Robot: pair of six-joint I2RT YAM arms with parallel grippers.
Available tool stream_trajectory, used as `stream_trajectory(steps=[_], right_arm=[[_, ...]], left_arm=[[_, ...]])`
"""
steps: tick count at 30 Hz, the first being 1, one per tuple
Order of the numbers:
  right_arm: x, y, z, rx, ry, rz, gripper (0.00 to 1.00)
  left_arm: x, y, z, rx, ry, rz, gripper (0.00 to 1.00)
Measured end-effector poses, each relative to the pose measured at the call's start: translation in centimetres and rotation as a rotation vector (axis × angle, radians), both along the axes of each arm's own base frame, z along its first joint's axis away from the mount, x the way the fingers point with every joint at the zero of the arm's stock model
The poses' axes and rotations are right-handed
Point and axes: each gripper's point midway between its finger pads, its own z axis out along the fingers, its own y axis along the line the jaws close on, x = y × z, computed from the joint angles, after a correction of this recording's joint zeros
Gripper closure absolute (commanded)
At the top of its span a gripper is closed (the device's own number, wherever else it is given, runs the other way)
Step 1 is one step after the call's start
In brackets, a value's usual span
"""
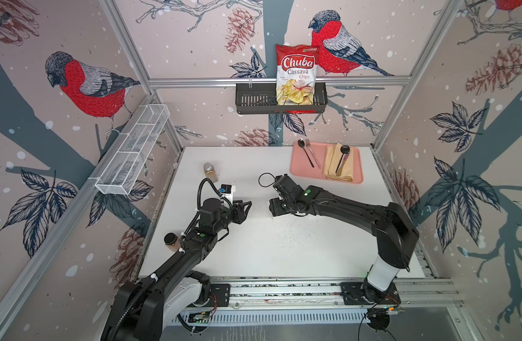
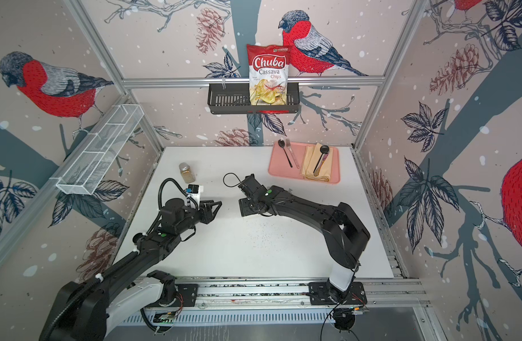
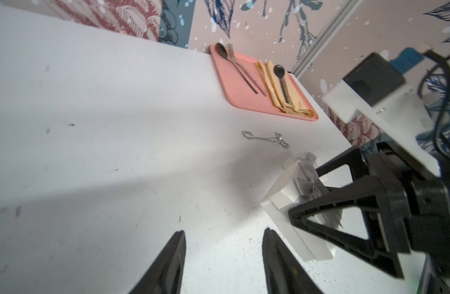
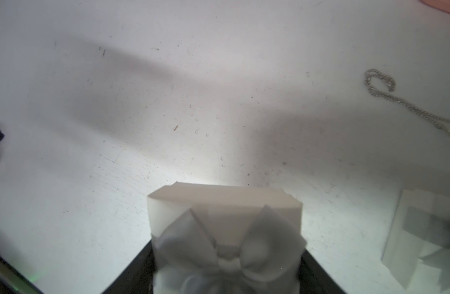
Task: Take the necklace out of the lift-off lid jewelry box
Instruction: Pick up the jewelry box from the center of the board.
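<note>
The box's white lid (image 4: 219,216), topped with a pale bow, sits tilted just above the table between the jaws of my right gripper (image 4: 226,254), which is shut on it. In the left wrist view that lid (image 3: 305,178) shows between the right gripper's black fingers (image 3: 346,203). The silver necklace (image 4: 397,101) lies loose on the bare white table, apart from the lid, and also appears as a thin chain, the necklace (image 3: 264,138), short of the pink tray. A white box part (image 4: 422,229) rests on the table beside the lid. My left gripper (image 3: 224,233) hangs open and empty over the table, facing the right gripper (image 1: 273,206).
A pink tray (image 1: 301,174) with spoons, a fork and a yellow napkin stands at the back right. A spice jar (image 1: 210,171) stands at the back left, another jar (image 1: 171,240) by the left arm. A chips bag (image 1: 296,73) sits in the wall basket.
</note>
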Motion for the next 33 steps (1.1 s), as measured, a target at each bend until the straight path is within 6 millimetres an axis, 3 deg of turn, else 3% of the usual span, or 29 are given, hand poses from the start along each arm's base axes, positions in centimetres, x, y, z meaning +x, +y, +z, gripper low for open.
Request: stream_trajectory(steps=[6,10,21,33], right_arm=[[0.0,-2.0,4.2,0.111,0.006,0.047,0.33],[-0.9,-2.7,5.9,0.141,0.01,0.104,0.33],[-3.4,-2.8,9.0,0.206,0.023,0.204,0.32],[-4.3,-2.5,9.3,0.223,0.045,0.229,0.32]], left_arm=[[-3.7,-4.7,3.3,0.057,-0.257,-0.224,0.36],[-5.7,-6.9,4.4,0.123,-0.397,-0.326,0.29],[-6.1,-9.8,4.0,0.24,-0.489,-0.435,0.17],[-5.7,-11.0,3.8,0.237,-0.496,-0.466,0.05]])
